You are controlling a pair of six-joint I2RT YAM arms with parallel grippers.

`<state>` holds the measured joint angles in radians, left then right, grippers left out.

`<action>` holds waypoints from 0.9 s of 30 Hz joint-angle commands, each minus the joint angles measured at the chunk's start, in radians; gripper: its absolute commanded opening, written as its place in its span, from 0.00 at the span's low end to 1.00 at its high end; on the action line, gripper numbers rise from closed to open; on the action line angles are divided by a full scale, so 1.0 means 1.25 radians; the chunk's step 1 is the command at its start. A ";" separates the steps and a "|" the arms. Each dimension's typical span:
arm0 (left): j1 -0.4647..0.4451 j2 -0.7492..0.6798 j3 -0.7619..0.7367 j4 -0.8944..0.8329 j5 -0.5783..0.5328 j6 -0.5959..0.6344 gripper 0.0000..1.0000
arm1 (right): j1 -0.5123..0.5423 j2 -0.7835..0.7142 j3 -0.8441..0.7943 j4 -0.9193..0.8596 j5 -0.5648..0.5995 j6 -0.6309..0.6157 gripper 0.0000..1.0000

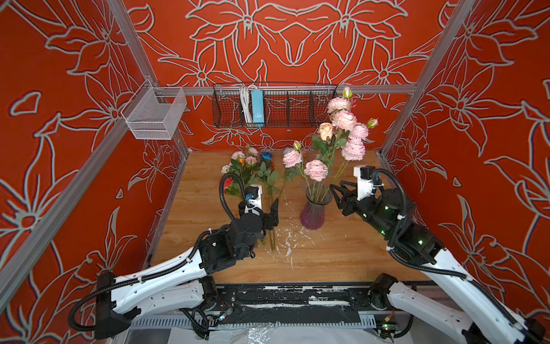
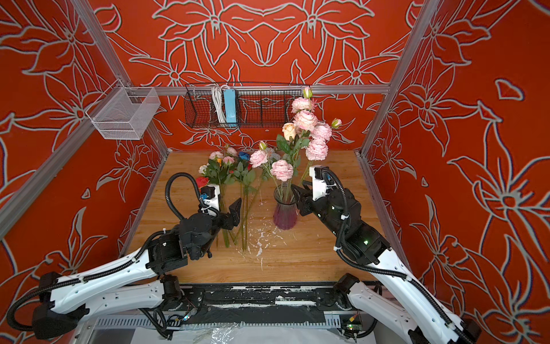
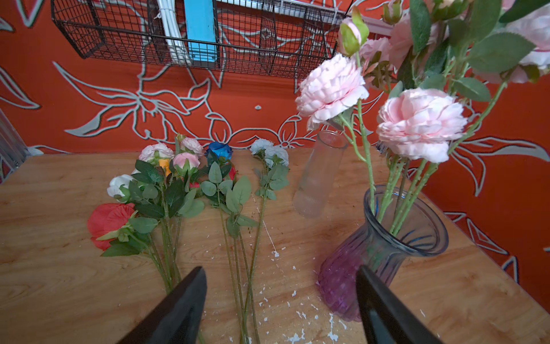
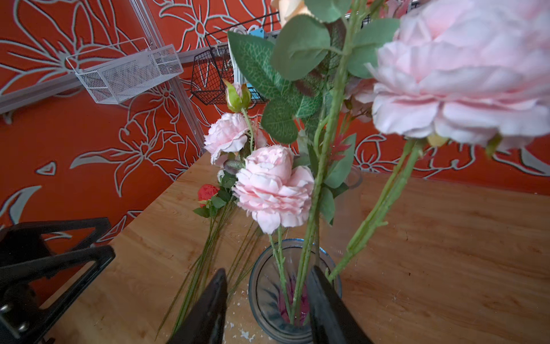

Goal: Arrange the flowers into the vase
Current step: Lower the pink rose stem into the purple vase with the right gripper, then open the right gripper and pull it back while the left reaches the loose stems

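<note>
Wood counter [image 1: 327, 256]: loose flowers [image 1: 250, 160] lie left of vase [image 1: 312, 214] toward far edge, rest stand in it; left gripper [image 3: 279, 269] and right gripper [image 4: 268, 271] fingers apart, empty; stems likely light, thin, springy, so pinch mid-stem, not soft blooms.

We find peonies [image 1: 353, 149] standing in the vase [image 1: 312, 214] mid-table [image 1: 190, 208]. Loose flowers [image 1: 251, 160] lie on the table to its left, and a wire basket [image 1: 297, 107] hangs behind.

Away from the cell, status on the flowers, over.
Left gripper open over loose flowers. Right gripper open at vase rim. Pink blooms in vase. Nothing in the way.
</note>
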<state>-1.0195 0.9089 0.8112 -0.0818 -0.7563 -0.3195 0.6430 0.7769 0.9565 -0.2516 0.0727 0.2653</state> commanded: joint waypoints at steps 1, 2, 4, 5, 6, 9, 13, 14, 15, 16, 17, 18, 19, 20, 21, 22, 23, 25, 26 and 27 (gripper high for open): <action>0.018 0.001 0.007 -0.028 0.009 -0.057 0.79 | -0.002 -0.037 0.006 -0.048 -0.019 0.022 0.46; 0.024 0.002 0.009 -0.037 0.013 -0.063 0.79 | -0.003 -0.046 0.008 -0.063 -0.019 0.023 0.46; 0.035 0.005 0.011 -0.058 0.022 -0.077 0.79 | -0.002 -0.067 -0.001 -0.076 -0.024 0.028 0.46; 0.046 0.009 0.009 -0.067 0.034 -0.086 0.80 | -0.002 -0.084 -0.010 -0.082 -0.027 0.032 0.46; 0.062 0.013 0.008 -0.080 0.051 -0.098 0.80 | -0.002 -0.098 -0.020 -0.091 -0.026 0.040 0.46; 0.115 0.040 0.012 -0.137 0.113 -0.138 0.79 | -0.002 -0.143 -0.047 -0.115 -0.014 0.059 0.44; 0.190 0.121 0.044 -0.212 0.246 -0.168 0.74 | -0.003 -0.211 -0.116 -0.126 0.027 0.108 0.38; 0.208 0.150 0.056 -0.231 0.279 -0.172 0.71 | -0.002 -0.227 -0.133 -0.135 0.039 0.118 0.36; 0.225 0.181 0.067 -0.242 0.312 -0.169 0.68 | -0.002 -0.245 -0.148 -0.147 0.052 0.126 0.34; 0.238 0.209 0.076 -0.251 0.334 -0.166 0.66 | -0.002 -0.257 -0.160 -0.157 0.065 0.133 0.33; 0.249 0.244 0.087 -0.259 0.356 -0.162 0.61 | -0.002 -0.270 -0.172 -0.168 0.083 0.142 0.31; 0.261 0.279 0.099 -0.263 0.380 -0.150 0.58 | -0.002 -0.282 -0.184 -0.180 0.100 0.153 0.29; 0.268 0.310 0.112 -0.268 0.392 -0.145 0.55 | -0.002 -0.292 -0.195 -0.187 0.110 0.161 0.27; 0.278 0.348 0.129 -0.279 0.404 -0.141 0.52 | -0.002 -0.305 -0.209 -0.193 0.118 0.168 0.27; 0.290 0.381 0.145 -0.285 0.423 -0.136 0.48 | -0.002 -0.316 -0.224 -0.198 0.128 0.173 0.26; 0.302 0.413 0.156 -0.286 0.440 -0.137 0.46 | -0.002 -0.325 -0.237 -0.203 0.140 0.180 0.25; 0.318 0.443 0.166 -0.280 0.465 -0.140 0.46 | -0.002 -0.334 -0.250 -0.212 0.152 0.191 0.24; 0.354 0.495 0.179 -0.258 0.527 -0.154 0.44 | -0.002 -0.350 -0.274 -0.221 0.173 0.208 0.23; 0.370 0.522 0.188 -0.246 0.560 -0.156 0.43 | -0.003 -0.361 -0.284 -0.227 0.185 0.220 0.23; 0.379 0.550 0.203 -0.244 0.575 -0.155 0.41 | -0.002 -0.369 -0.297 -0.231 0.196 0.235 0.23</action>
<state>-0.5846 1.5421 1.0264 -0.3820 -0.1646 -0.4934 0.6430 0.3428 0.6159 -0.5026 0.2379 0.4839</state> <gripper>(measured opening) 0.421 0.229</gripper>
